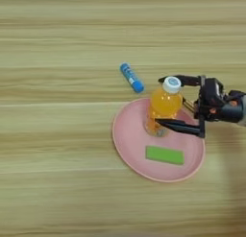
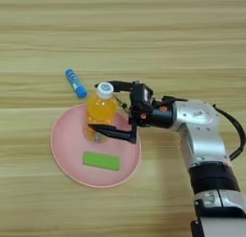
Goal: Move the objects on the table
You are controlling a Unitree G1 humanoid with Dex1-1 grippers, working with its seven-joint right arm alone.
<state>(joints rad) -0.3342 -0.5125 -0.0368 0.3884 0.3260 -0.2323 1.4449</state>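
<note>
An orange-drink bottle (image 1: 166, 106) with a white cap stands upright on the back part of a round pink plate (image 1: 126, 144). My right gripper (image 1: 159, 100) reaches in from the right and is open. One black finger lies behind the bottle near its cap and the other crosses in front of its lower half. A flat green block (image 1: 165, 155) lies on the plate's front part, below the gripper. A blue stick (image 1: 131, 77) lies on the table (image 1: 53, 135) just behind the plate, up and left of the bottle.
The silver forearm (image 2: 199, 123) runs from the lower right edge up to the gripper, over the table right of the plate. Bare wood stretches left of the plate and across the back.
</note>
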